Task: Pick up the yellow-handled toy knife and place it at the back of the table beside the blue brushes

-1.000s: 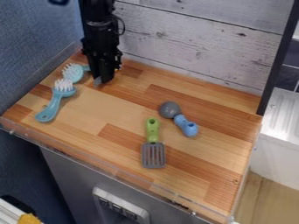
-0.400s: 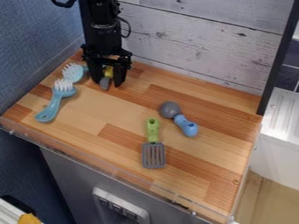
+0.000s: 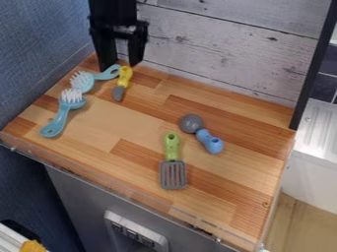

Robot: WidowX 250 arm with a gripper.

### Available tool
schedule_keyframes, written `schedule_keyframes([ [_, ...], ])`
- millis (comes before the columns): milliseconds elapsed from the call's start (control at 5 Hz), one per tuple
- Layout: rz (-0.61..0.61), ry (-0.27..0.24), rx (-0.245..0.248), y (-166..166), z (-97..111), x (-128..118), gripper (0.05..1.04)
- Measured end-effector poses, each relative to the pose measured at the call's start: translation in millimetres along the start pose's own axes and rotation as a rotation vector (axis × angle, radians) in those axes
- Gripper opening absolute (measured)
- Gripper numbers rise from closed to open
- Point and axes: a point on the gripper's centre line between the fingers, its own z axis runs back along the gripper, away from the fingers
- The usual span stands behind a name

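Observation:
The black gripper (image 3: 118,65) hangs at the upper left over the back of the wooden counter, its two fingers spread apart with nothing held between them. Just below it lies a small knife (image 3: 122,81) with a yellow handle and grey blade. Left of the knife is a light blue brush (image 3: 84,82) with white bristles, its handle end close to the knife's handle. A second blue brush (image 3: 63,112) lies nearer the left edge. Toward the middle are a green-handled grey slotted spatula (image 3: 172,167) and a blue-handled grey scoop (image 3: 201,132).
The wooden counter (image 3: 230,179) has a clear raised strip along its front edge. A whitewashed plank wall (image 3: 227,54) stands behind and a blue wall (image 3: 39,49) at the left. A black post (image 3: 315,64) rises at the back right corner, beside a white sink (image 3: 317,133).
The gripper has opened and moved up and back, away from the knife that was between its fingers. The knife now lies uncovered on the counter.

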Motion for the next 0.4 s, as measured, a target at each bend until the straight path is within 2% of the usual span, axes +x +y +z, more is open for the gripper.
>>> schedule_keyframes([
  [200, -0.099, 0.026, 0.008, -23.2, 11.5, 2.1, 0.996],
  [400, -0.194, 0.020, 0.027, -63.9, 25.2, 3.0, 0.999],
])
